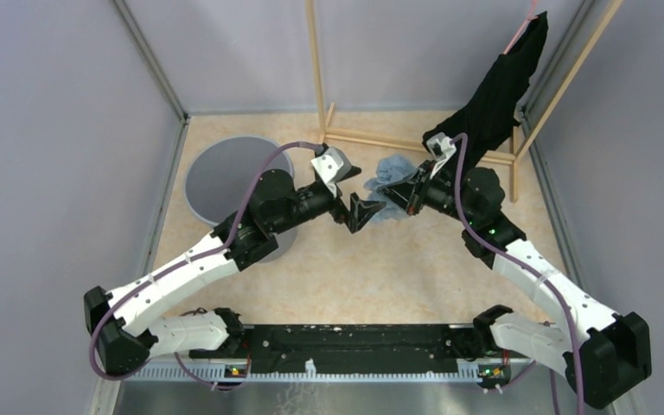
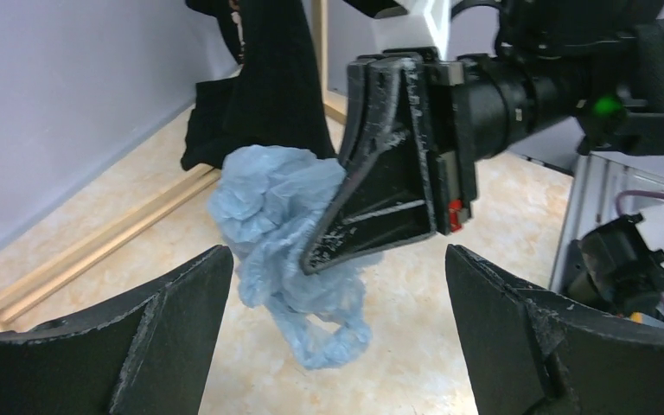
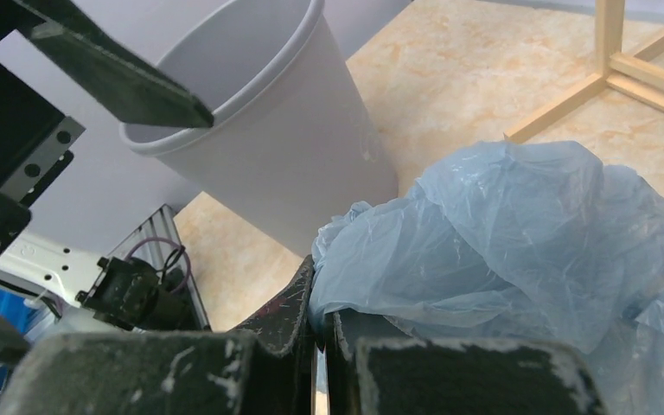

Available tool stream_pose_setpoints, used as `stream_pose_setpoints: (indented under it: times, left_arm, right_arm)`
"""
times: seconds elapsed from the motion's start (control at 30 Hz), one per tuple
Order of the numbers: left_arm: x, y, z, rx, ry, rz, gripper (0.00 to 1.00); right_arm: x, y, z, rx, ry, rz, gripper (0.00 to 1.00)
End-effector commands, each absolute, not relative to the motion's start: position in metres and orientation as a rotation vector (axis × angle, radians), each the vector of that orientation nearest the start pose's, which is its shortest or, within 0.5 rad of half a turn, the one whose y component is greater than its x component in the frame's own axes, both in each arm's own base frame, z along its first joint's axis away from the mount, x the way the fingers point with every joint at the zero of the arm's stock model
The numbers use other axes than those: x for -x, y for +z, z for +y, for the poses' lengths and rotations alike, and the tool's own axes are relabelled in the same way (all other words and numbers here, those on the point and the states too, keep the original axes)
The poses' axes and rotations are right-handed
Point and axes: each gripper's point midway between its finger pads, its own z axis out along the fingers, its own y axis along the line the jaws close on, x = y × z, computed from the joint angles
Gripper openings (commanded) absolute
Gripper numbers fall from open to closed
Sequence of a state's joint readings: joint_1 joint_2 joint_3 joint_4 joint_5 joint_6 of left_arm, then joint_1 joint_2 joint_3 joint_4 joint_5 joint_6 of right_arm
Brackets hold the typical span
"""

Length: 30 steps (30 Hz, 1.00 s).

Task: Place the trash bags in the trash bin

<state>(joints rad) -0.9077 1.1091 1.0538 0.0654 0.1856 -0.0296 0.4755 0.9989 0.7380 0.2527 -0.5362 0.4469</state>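
Two grippers near table centre. R gripper [image 3: 318,322] clenched on trash bag [image 3: 501,233], bag bunched, hanging from tips. L gripper [image 1: 356,213] spread wide, empty, at bag's 8 o'clock. Trash bin [image 1: 220,173] upright, bag's 9 o'clock, apart.

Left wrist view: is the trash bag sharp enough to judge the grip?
Left wrist: trash bag sharp, evenly lit, no glare; the right gripper pinching it is crisp. Right wrist: bag sharp, fingers dark and slightly soft. Top external: bag small, partly hidden.
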Motion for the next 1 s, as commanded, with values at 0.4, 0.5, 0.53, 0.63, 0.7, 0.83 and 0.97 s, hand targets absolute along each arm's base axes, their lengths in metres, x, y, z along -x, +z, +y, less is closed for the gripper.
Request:
stream_pose_setpoints:
  times: [0.4,0.5,0.53,0.63,0.7,0.83,0.97]
  left_arm:
    - [-0.247,0.298,-0.373,-0.796,-0.905,1.661,0.78]
    - [-0.253,0.294,-0.37,-0.77,-0.871,1.679,0.74]
    - [-0.253,0.293,-0.369,-0.77,-0.869,1.676,0.71]
    - [-0.25,0.299,-0.366,-0.766,-0.873,1.647,0.43]
    - [-0.252,0.301,-0.363,-0.752,-0.858,1.642,0.24]
    - [-0.26,0.312,-0.351,-0.717,-0.775,1.629,0.12]
    - [-0.267,0.331,-0.329,-0.642,-0.687,1.582,0.0]
  right_arm:
    - [-0.241,0.354,0.224,0.288,1.129,1.479,0.0]
    - [-0.235,0.361,0.228,0.288,1.195,1.44,0.0]
    - [-0.231,0.364,0.231,0.303,1.227,1.418,0.0]
    - [-0.23,0.364,0.233,0.31,1.255,1.409,0.0]
    - [-0.235,0.362,0.228,0.272,1.21,1.431,0.0]
    - [-0.25,0.351,0.193,0.086,1.012,1.489,0.0]
    - [-0.269,0.329,0.127,-0.173,0.654,1.562,0.0]
